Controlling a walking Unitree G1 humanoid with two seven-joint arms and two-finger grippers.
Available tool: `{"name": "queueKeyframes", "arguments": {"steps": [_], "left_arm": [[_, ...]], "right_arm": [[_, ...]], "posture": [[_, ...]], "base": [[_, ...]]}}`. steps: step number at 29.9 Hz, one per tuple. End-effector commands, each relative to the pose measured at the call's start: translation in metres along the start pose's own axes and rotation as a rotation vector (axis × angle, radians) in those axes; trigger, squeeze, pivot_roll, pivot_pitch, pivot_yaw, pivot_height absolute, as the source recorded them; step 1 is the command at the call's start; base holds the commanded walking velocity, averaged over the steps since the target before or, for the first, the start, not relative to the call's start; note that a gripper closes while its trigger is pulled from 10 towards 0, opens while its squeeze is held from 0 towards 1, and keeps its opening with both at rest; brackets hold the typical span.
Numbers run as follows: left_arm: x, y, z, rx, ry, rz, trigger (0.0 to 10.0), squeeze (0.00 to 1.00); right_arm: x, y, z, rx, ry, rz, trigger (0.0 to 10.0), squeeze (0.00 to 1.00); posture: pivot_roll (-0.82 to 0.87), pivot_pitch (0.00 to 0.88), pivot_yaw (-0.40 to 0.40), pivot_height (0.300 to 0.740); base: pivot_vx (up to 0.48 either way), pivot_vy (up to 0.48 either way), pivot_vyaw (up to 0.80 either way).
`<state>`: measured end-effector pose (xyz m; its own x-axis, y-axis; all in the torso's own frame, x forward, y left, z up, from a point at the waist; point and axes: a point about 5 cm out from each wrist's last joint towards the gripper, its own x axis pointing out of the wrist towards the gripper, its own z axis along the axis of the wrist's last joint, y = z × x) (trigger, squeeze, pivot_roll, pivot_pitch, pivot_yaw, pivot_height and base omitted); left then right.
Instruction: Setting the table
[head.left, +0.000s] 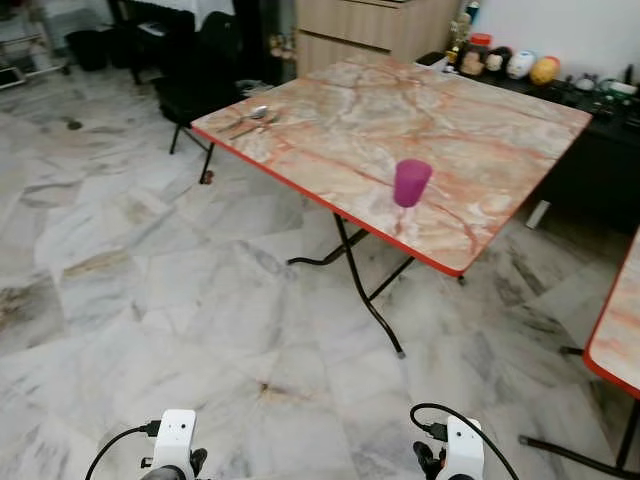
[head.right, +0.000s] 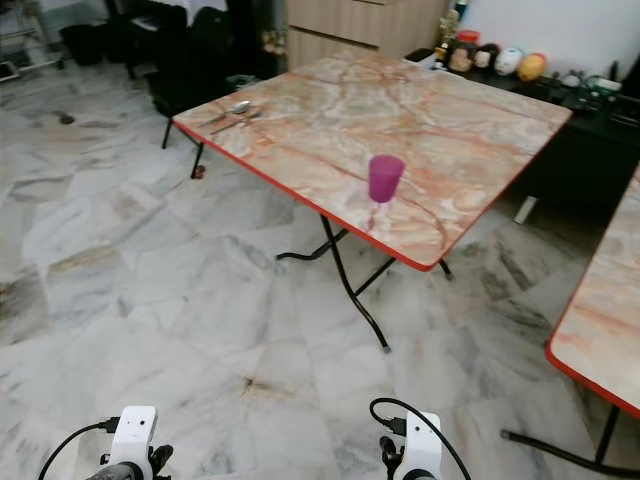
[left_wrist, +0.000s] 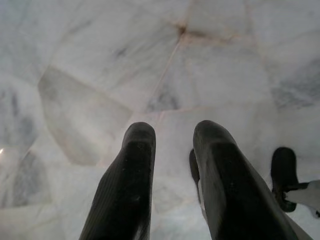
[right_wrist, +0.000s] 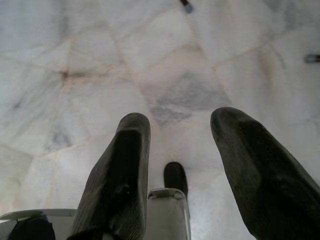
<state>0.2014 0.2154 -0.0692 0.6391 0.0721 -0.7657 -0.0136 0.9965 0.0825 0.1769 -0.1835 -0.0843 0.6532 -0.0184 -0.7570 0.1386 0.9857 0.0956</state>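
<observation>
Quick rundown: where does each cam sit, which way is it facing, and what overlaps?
Left eye: on the head, looking forward and down at the table with a purple cup and spoons; both wrists at the bottom edge.
Right eye: same scene, shifted sideways.
Left wrist: looks along the left end effector down at the marble floor, fingers apart.
Right wrist: looks along the right end effector at the floor, fingers apart.
Shared: both eyes see the table and cup; both wrists see floor.

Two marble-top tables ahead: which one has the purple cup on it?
The full table straight ahead: the purple cup stands upright near its near edge. The other table, cut off at the robot's right, shows nothing on its visible corner.
</observation>
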Motion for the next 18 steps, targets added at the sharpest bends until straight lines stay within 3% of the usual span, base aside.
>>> {"name": "queueKeyframes", "arguments": {"steps": [1,6,11,18], "left_arm": [[-0.0008,0.0025,-0.0039,-0.003,0.018,0.008,10.0,0.0],[-0.0008,0.0027,-0.004,-0.005,0.018,0.009,10.0,0.0],[-0.0009,0.0029,-0.0041,-0.006,0.019,0.009,10.0,0.0],[-0.0011,0.0032,-0.0047,-0.006,0.018,0.009,10.0,0.0]], "right_arm": [[0.0004,0.0012,0.0024,0.0,-0.016,0.0,10.0,0.0],[0.0005,0.0014,0.0017,-0.003,-0.008,0.0,10.0,0.0],[0.0005,0.002,0.0009,-0.002,-0.001,0.004,10.0,0.0],[0.0004,0.0017,0.0008,-0.002,-0.003,-0.001,10.0,0.0]], "posture": [[0.01,0.0,-0.001,0.74],[0.02,0.0,0.0,0.74],[0.02,0.0,0.0,0.74],[0.02,0.0,0.0,0.74]], "base": [[0.0,0.281,0.0],[0.0,0.297,0.0],[0.0,0.37,-0.66],[0.0,0.393,0.0]]}}
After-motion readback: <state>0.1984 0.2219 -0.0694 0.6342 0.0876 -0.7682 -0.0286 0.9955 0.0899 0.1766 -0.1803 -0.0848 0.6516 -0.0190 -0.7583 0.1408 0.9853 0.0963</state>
